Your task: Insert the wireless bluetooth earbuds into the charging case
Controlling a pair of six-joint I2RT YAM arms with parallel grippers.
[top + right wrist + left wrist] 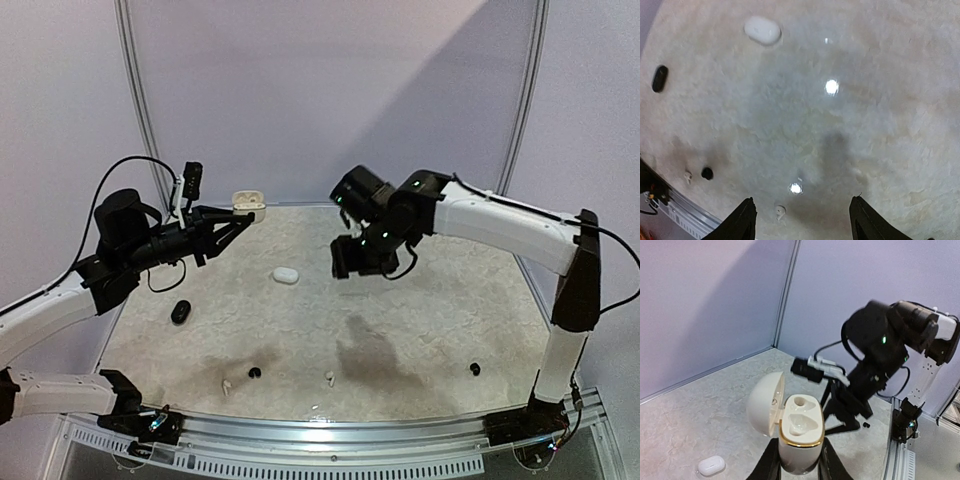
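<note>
Mottled beige tabletop (pixel 420 330), glossy, with lilac walls (pixel 300 90) behind. Left end effector (pixel 238 222) is clamped on the open white charging case (pixel 799 432), raised at upper left. Right end effector (pixel 802 220) is partly open at centre, holding nothing. White earbuds (pixel 329 377) and black earbuds (pixel 254 372) lie along the bottom edge, specks too small to read.

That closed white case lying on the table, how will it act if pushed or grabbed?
The closed white case looks smooth and rounded, so a push would probably slide or spin it, and a grip might slip off. It lies low and flat on the table, so tipping seems unlikely.
</note>
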